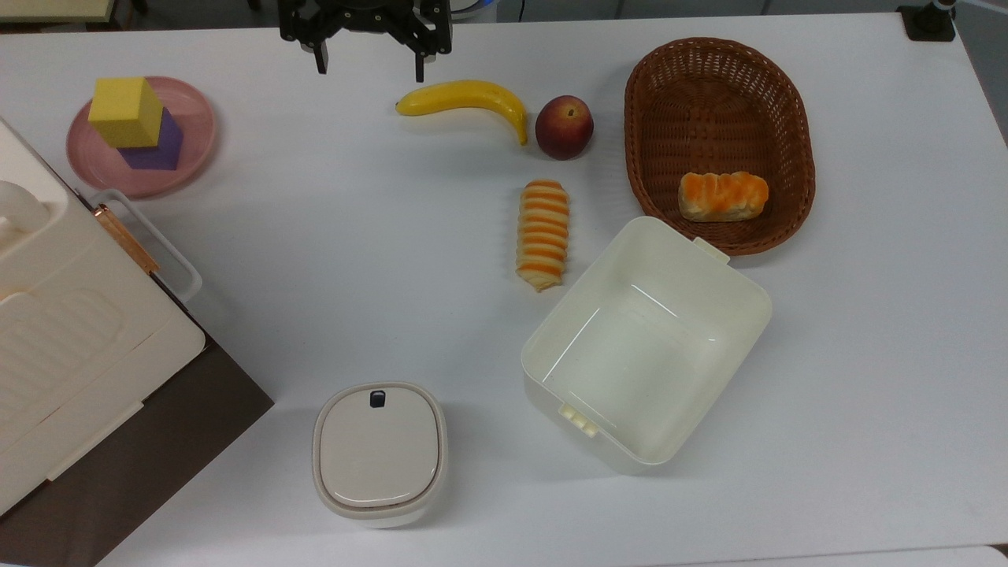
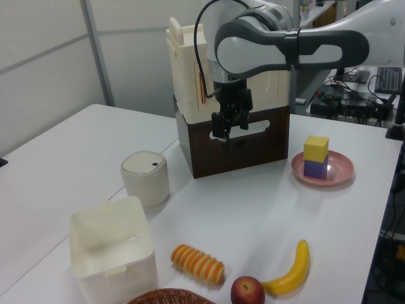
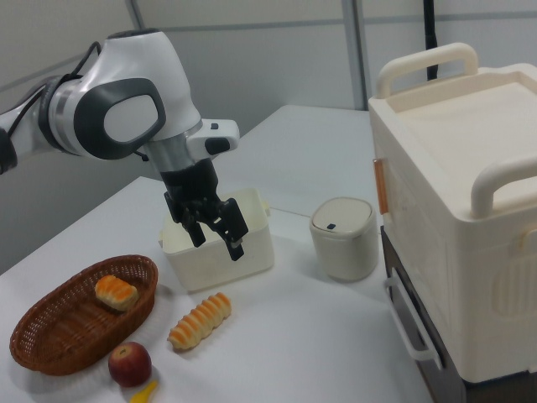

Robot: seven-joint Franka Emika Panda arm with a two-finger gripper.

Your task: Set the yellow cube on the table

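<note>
The yellow cube (image 1: 126,112) (image 2: 316,147) sits stacked on a purple cube (image 1: 157,148) (image 2: 314,168), which rests on a pink plate (image 1: 189,126) (image 2: 338,171) at the top view's upper left. Both cubes stand above the white table (image 1: 354,260), on the plate. My gripper (image 1: 370,67) (image 2: 229,131) (image 3: 216,242) hangs open above the table's far edge in the top view, well to the right of the plate, with nothing between its fingers.
A banana (image 1: 465,98), an apple (image 1: 564,126) and a striped bread roll (image 1: 542,233) lie mid-table. A wicker basket (image 1: 787,118) holds another roll. An open white tub (image 1: 646,346), a lidded canister (image 1: 379,450) and a large cream case (image 1: 63,339) stand nearby.
</note>
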